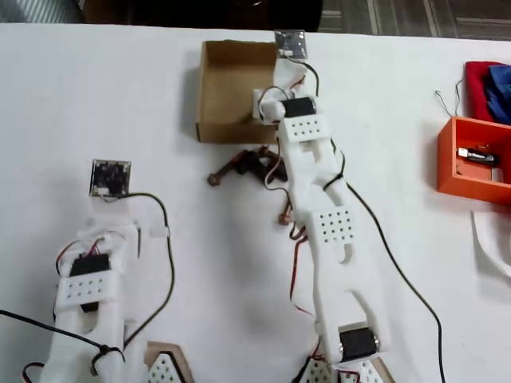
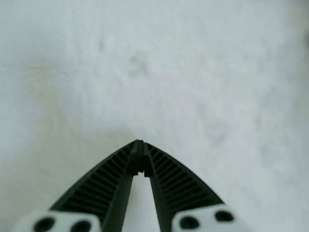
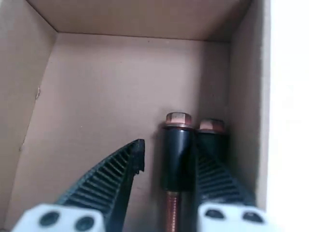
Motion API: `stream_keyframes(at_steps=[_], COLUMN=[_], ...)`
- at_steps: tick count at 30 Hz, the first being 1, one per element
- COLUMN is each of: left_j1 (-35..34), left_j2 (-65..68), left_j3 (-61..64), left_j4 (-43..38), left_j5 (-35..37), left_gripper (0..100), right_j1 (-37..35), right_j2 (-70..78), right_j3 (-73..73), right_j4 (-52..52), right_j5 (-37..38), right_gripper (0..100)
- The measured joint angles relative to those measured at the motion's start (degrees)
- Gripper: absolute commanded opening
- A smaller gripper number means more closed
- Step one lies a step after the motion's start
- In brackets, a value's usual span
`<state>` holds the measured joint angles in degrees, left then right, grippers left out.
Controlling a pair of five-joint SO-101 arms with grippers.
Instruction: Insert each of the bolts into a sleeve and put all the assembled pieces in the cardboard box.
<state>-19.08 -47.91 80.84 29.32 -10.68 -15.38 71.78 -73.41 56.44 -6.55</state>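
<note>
Bolts (image 3: 178,119) of copper in black sleeves (image 3: 177,157) lie in the brown cardboard box (image 3: 111,82) beside the right claw (image 3: 170,152) (spread open); left claw (image 2: 139,145) pinched closed.

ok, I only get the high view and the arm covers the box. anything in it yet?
Observer: Yes. The right wrist view shows one sleeved bolt and a second sleeved bolt beside it, near a wall of the cardboard box.
Operator: Gripper open?
Observer: The right gripper is open, with the first one between its fingers.
Operator: Left arm?
Observer: The left gripper is shut, over bare table.
</note>
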Motion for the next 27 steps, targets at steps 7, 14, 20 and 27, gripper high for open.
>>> stream_keyframes(at_steps=[7,14,20,27], left_j1=[0.00,0.00,0.00,0.00], left_j2=[0.00,0.00,0.00,0.00], left_j3=[0.00,0.00,0.00,0.00], left_j4=[-0.18,-0.18,-0.18,-0.18], left_j5=[0.00,0.00,0.00,0.00], left_gripper=[3,3,3,3], right_j1=[0.26,0.18,-0.88,-1.58], right_j2=[-3.78,-11.08,-15.30,-24.18], right_j3=[-9.32,-13.01,-13.10,-12.57], right_j4=[8.88,24.00,36.40,43.60], right_j5=[3.87,5.71,5.98,6.15], right_gripper=[13.9,14.0,14.1,14.1])
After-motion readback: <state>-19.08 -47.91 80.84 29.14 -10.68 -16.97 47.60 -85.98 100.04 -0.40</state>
